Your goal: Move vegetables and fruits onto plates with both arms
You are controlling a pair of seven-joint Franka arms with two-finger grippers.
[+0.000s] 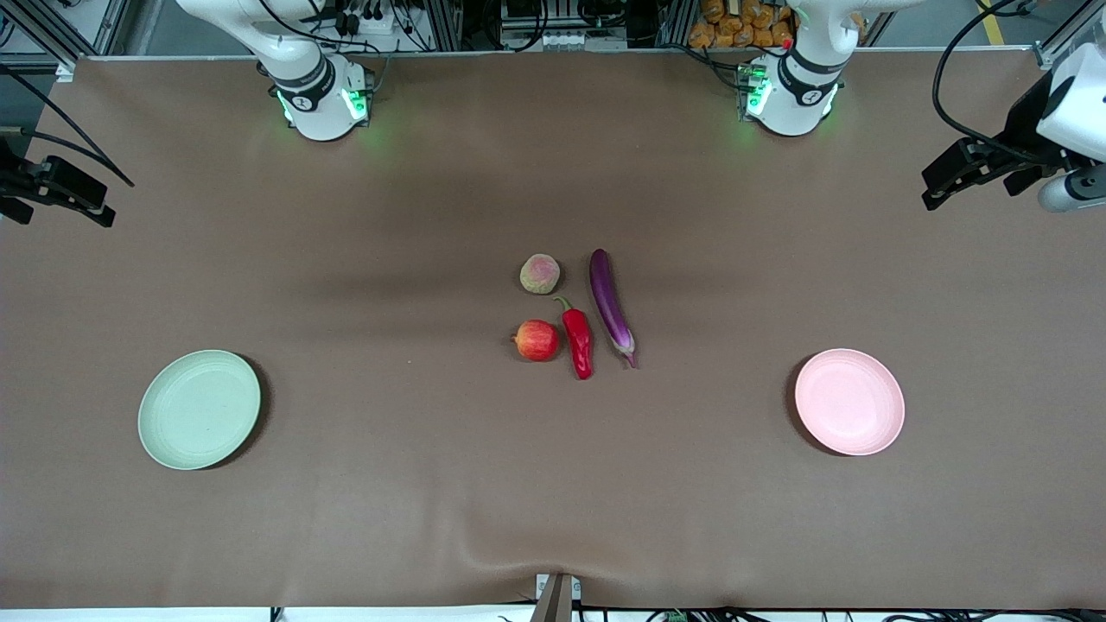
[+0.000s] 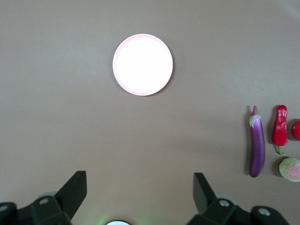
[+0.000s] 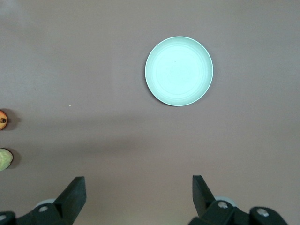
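Observation:
At the table's middle lie a purple eggplant [image 1: 610,307], a red chili pepper [image 1: 577,341], a red apple [image 1: 537,339] and a pale green fruit with a pink blush [image 1: 540,274]. The pale green plate [image 1: 199,409] sits toward the right arm's end and the pale pink plate [image 1: 849,402] toward the left arm's end; both hold nothing. My left gripper [image 2: 139,176] hangs open high over bare cloth, with the pink plate [image 2: 143,64] and eggplant [image 2: 256,150] in its view. My right gripper [image 3: 138,179] is open too, looking down at the green plate [image 3: 178,71].
A brown cloth [image 1: 397,518] covers the whole table. The two arm bases [image 1: 321,99] [image 1: 791,95] with green lights stand along the edge farthest from the front camera. Dark equipment juts in over both ends of the table [image 1: 56,186] [image 1: 976,168].

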